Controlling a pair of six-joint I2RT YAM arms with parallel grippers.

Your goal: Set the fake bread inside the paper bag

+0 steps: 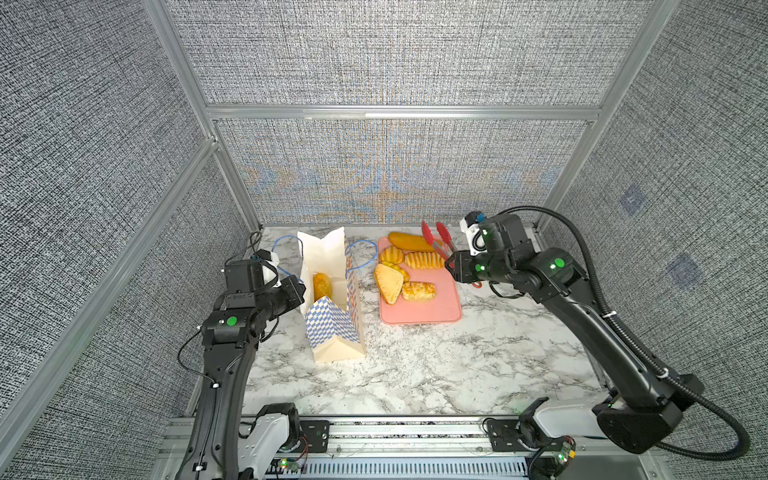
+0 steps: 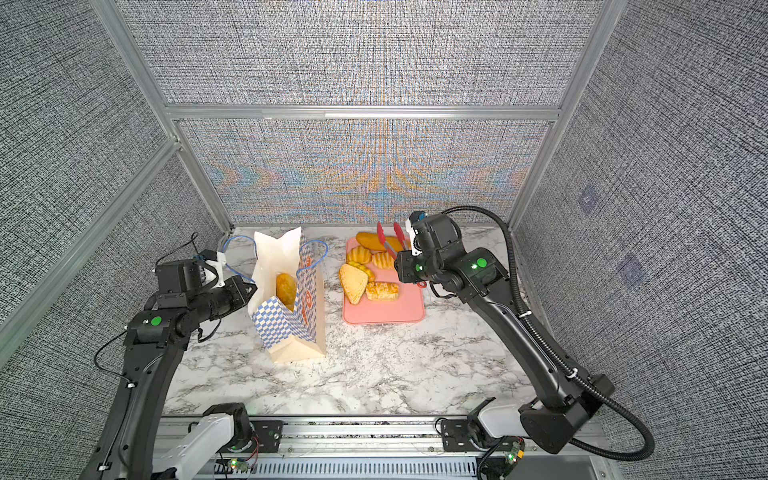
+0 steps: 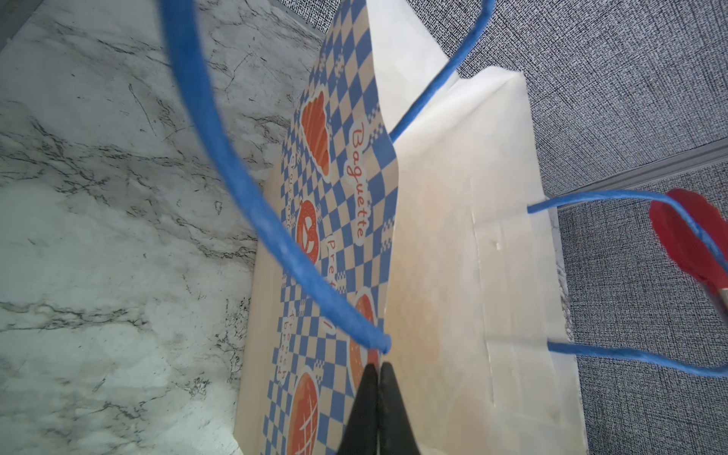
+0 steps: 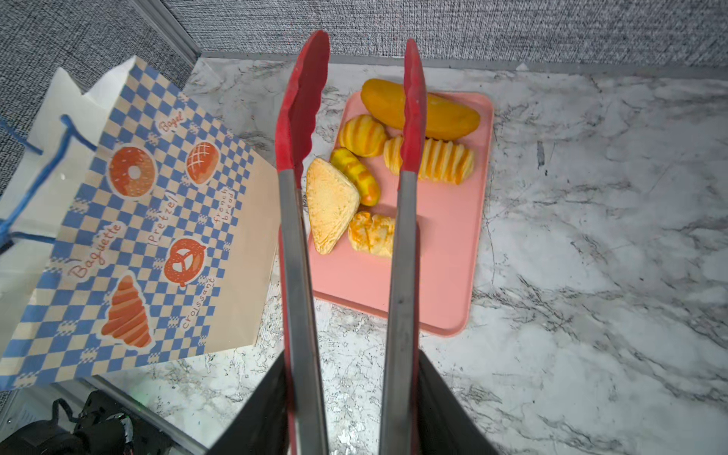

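The paper bag stands open at the left of the table, with one oval bun of the fake bread inside. My left gripper is shut on the bag's rim beside a blue cord handle. Several more breads lie on the pink tray: a long loaf, ridged rolls, a triangular sandwich and a braided piece. My right gripper holds the red tongs. The tongs' arms stand apart above the tray, with nothing between their tips.
The marble table is walled by grey fabric panels on aluminium frames at the back and on both sides. The bag stands beside the tray, with a narrow strip of table between them.
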